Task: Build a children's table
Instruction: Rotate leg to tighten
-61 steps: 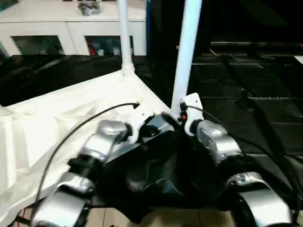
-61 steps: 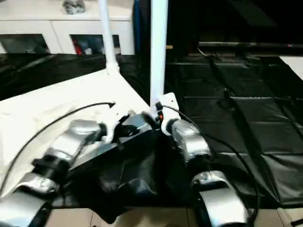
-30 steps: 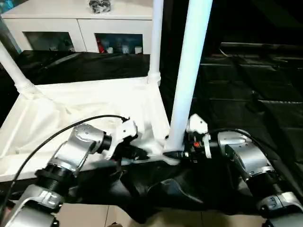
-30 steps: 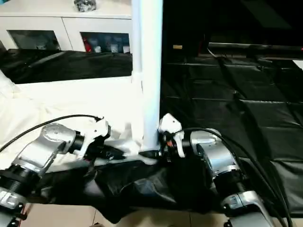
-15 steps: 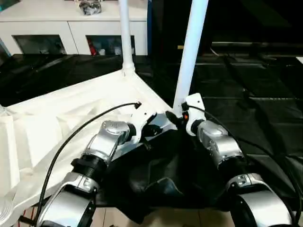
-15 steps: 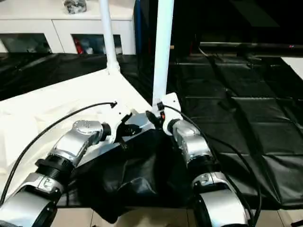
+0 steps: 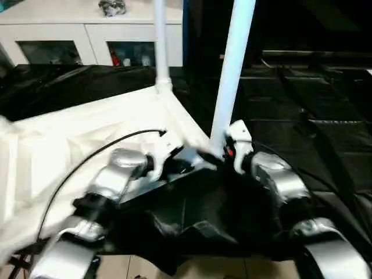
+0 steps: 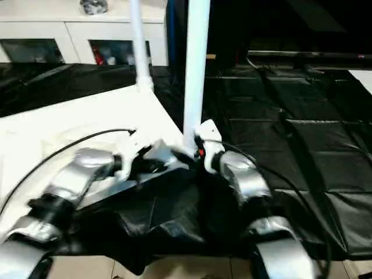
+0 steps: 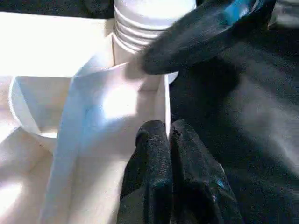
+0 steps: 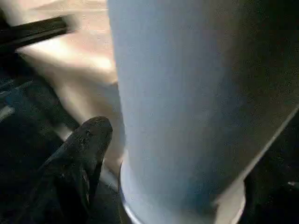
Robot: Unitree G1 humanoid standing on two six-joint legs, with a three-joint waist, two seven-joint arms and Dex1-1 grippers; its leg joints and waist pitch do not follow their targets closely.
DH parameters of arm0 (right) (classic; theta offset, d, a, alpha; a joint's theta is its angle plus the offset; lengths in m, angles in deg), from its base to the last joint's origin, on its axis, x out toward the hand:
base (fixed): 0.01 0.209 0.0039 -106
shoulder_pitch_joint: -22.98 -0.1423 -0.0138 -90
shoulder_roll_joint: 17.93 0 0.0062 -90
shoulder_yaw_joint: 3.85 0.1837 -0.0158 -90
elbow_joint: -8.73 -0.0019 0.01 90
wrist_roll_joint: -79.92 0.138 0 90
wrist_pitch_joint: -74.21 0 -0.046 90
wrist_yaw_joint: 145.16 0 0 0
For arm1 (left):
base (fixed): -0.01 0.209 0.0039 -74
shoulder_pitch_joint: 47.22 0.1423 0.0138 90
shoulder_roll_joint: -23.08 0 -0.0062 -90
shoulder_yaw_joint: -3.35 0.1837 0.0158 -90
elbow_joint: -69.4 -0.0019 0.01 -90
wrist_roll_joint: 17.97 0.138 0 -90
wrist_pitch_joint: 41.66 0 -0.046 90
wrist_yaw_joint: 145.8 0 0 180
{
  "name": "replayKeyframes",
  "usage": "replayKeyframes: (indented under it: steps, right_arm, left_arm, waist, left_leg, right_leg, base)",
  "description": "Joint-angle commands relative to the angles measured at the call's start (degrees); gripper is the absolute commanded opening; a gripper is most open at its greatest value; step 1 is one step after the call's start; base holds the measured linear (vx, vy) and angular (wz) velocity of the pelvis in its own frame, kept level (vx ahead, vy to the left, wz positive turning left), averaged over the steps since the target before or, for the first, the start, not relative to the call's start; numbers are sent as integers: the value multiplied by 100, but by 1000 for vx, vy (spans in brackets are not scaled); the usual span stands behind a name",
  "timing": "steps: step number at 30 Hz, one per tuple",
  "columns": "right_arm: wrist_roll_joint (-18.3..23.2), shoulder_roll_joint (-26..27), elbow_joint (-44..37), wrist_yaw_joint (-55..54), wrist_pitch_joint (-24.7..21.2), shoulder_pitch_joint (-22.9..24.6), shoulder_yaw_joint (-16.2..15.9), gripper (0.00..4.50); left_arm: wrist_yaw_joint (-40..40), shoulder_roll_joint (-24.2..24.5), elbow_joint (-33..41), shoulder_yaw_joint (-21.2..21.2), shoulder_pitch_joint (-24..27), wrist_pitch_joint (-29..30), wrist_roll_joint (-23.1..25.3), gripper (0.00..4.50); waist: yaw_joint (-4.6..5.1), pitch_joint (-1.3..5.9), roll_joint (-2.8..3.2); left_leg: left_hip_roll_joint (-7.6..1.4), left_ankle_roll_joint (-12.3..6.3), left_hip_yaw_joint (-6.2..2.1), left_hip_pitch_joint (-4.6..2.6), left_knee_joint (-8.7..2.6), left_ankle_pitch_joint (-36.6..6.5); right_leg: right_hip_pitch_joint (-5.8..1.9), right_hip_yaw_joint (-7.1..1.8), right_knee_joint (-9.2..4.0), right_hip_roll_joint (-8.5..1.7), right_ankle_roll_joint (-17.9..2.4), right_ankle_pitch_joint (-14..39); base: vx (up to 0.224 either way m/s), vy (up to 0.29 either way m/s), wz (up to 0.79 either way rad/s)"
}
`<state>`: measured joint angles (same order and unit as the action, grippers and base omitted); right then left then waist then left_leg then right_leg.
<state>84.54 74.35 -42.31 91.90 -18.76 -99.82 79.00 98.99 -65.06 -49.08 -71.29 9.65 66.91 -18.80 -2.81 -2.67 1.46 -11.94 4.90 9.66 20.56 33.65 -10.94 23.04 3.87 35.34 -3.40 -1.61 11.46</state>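
Both silver forearms reach forward and converge at the near corner of the upturned white tabletop (image 7: 87, 133). The left gripper (image 9: 169, 140) has its fingers pressed together on the tabletop's rim. The right gripper (image 7: 224, 152) sits against the near leg (image 7: 231, 70); its finger spread cannot be told. That leg stands upright in the corner socket, a second leg (image 7: 160, 40) at 11 o'clock behind it.

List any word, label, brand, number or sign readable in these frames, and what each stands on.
None can be read.
The tabletop and the near leg are plain white, with no print visible.
The items behind the cabinet glass doors are too blurred to read.
The red spot on the right gripper carries no legible text.
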Motion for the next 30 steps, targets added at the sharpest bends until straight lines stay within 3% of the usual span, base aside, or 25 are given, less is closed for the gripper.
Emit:
replayKeyframes:
  steps: [1, 5, 6, 11, 16, 20, 23, 25, 28, 30]
  right_arm:
    - [131, 13, -485, 725, 42, 52, -427, 384]
    - [211, -303, -862, 1301, -82, 257, -616, 384]
    - [227, -330, -909, 1373, -124, 279, -627, 352]
    - [195, -487, -1192, 1644, -279, 442, -763, 332]
    - [174, -509, -1339, 1647, -379, 547, -839, 282]
    - [215, -449, -1421, 1574, -454, 617, -841, 275]
    - [116, -188, -1173, 913, -519, 550, -698, 273]
    - [-86, 54, -810, 129, -530, 415, -566, 272]
    - [-263, 578, 73, -1628, -591, 33, -132, 272]
    - [-183, 839, 435, -2270, -665, -154, 88, 272]
  left_arm:
    - [475, -27, 224, 323, -3, -161, -143, 0]
    - [1050, 258, 413, 357, 91, -270, -308, 0]
    - [1133, 299, 459, 360, 110, -238, -333, 0]
    - [1447, 546, 589, 443, 193, -184, -323, 0]
    - [1485, 609, 584, 440, 216, -215, -322, 0]
    - [1334, 531, 577, 391, 233, -204, -311, 0]
    - [786, 271, 398, 265, 128, -147, -239, 0]
    - [315, 55, 205, 161, 6, -93, -158, 0]
    - [-645, -416, -236, -42, -292, 35, -33, 0]
    - [-1182, -684, -469, -143, -453, 107, 31, 0]
  waist:
    - [-18, 362, -1]
    - [-71, 352, 2]
    - [-79, 351, 17]
    - [-93, 353, 18]
    - [-82, 351, 33]
    - [-78, 348, 24]
    - [-61, 336, 24]
    - [-35, 321, 19]
    - [56, 288, 15]
    - [102, 307, 28]
  left_leg:
    - [-133, -600, 16, -1, -315, -715]
    - [-134, -522, 17, -7, -328, -827]
    - [-138, -492, 15, -18, -335, -847]
    - [-140, -402, 5, -22, -345, -845]
    - [-128, -359, 3, -19, -347, -844]
    - [-123, -342, 3, -17, -347, -850]
    - [-115, -290, 6, -24, -351, -868]
    - [-103, -226, 2, -21, -364, -993]
    - [-69, 45, -21, -70, -388, -1271]
    - [-71, 80, -37, -66, -397, -1299]
  right_leg:
    - [-369, -264, -377, -393, -1513, 144]
    - [-365, -270, -394, -398, -1439, 418]
    - [-354, -270, -404, -399, -1426, 473]
    - [-357, -277, -405, -400, -1401, 533]
    - [-353, -274, -411, -397, -1371, 551]
    - [-357, -275, -416, -394, -1368, 569]
    - [-336, -278, -432, -395, -1351, 652]
    - [-341, -276, -464, -400, -1260, 1002]
    - [-314, -269, -540, -419, -1058, 1885]
    - [-322, -266, -556, -406, -1006, 1875]
  base:
    - [0, 0, 0]
    - [0, 0, 0]
    - [0, 0, 0]
    - [0, 0, 0]
    - [0, 0, 0]
    - [0, 0, 0]
    - [0, 0, 0]
    - [0, 0, 0]
    - [0, 0, 0]
    - [0, 0, 0]
